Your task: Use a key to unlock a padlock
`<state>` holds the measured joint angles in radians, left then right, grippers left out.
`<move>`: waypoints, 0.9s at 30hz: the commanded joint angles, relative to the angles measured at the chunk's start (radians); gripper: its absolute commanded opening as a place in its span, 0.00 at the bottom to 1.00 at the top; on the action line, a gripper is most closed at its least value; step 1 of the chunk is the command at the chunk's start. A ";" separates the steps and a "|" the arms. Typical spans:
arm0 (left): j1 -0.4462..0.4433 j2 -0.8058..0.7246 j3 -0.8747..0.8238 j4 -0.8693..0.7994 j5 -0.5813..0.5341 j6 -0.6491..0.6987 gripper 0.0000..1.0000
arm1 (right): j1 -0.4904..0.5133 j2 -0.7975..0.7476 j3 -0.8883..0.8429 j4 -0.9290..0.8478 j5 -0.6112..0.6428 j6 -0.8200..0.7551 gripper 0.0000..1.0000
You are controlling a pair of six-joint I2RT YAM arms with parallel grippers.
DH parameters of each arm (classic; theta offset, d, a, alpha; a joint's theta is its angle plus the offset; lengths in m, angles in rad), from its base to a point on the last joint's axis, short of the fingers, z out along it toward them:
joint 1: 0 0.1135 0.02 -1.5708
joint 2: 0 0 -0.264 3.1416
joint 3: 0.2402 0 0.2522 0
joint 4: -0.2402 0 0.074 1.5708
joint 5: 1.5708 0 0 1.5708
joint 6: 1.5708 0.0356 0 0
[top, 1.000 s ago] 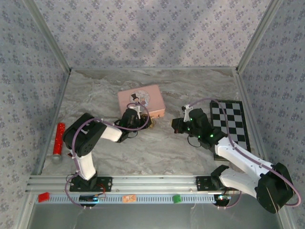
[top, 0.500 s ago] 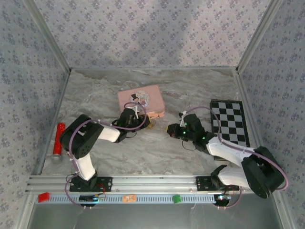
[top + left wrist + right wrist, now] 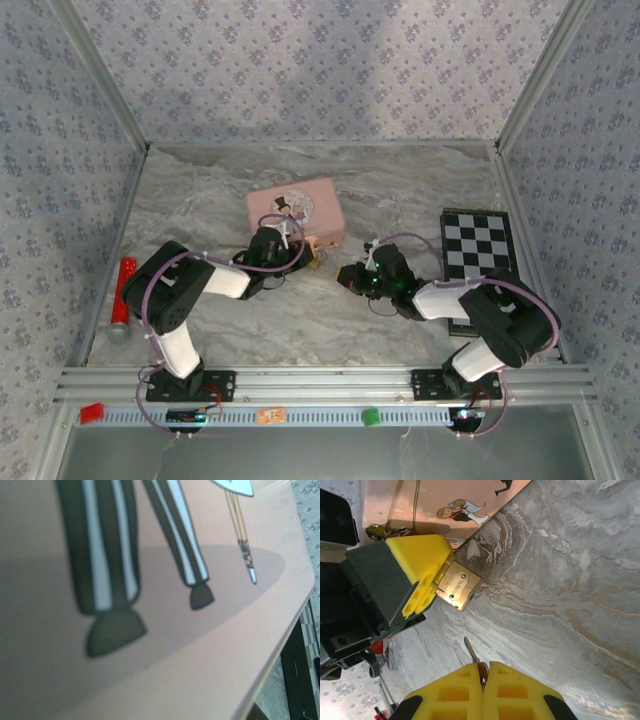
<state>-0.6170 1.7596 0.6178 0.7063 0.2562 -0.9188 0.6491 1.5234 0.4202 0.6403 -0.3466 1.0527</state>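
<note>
Your right hand (image 3: 482, 672), pinched shut on the key (image 3: 470, 650), has slid closer to the pink tin (image 3: 295, 210), where your left hand (image 3: 300, 256) squeezes the padlock (image 3: 457, 586) just beside it, so the key is nearly there.

My left arm (image 3: 190, 290) folds low and reaches right, with the left gripper (image 3: 439, 586) clamped on the padlock (image 3: 460, 586). My right arm (image 3: 480, 305) stretches left. The right gripper (image 3: 484, 669) is pinched tight on the key (image 3: 470, 650), facing the left one, near but apart.
</note>
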 commanded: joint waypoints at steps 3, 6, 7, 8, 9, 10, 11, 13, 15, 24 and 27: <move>0.010 -0.021 -0.018 0.013 0.112 -0.150 0.10 | 0.005 0.073 -0.013 0.140 -0.026 0.059 0.00; 0.011 -0.013 -0.017 0.030 0.131 -0.149 0.10 | -0.009 0.127 -0.021 0.219 -0.043 0.084 0.00; 0.013 -0.011 -0.016 0.035 0.138 -0.152 0.10 | -0.016 0.153 -0.024 0.259 -0.055 0.098 0.00; 0.014 -0.011 -0.016 0.042 0.145 -0.155 0.10 | -0.021 0.175 -0.027 0.289 -0.062 0.108 0.00; 0.016 -0.012 -0.017 0.044 0.148 -0.157 0.10 | -0.026 0.200 -0.028 0.324 -0.070 0.125 0.00; 0.016 -0.015 -0.015 0.041 0.149 -0.157 0.10 | -0.028 0.227 -0.031 0.366 -0.075 0.139 0.00; 0.015 -0.017 -0.014 0.037 0.149 -0.157 0.09 | -0.029 0.248 -0.031 0.401 -0.081 0.152 0.00; 0.016 -0.020 -0.013 0.029 0.147 -0.158 0.09 | -0.028 0.296 -0.030 0.462 -0.090 0.178 0.00; 0.017 -0.018 -0.012 0.029 0.150 -0.158 0.09 | -0.030 0.335 -0.033 0.522 -0.093 0.202 0.00; 0.026 -0.025 -0.006 0.036 0.149 -0.180 0.09 | -0.026 0.424 -0.033 0.634 -0.088 0.240 0.00; 0.031 -0.026 -0.002 0.026 0.150 -0.178 0.09 | -0.025 0.439 -0.031 0.645 -0.089 0.247 0.00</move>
<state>-0.5972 1.7538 0.6159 0.7296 0.2985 -0.9558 0.6205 1.9320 0.3962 1.2552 -0.4347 1.2762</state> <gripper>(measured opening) 0.100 0.050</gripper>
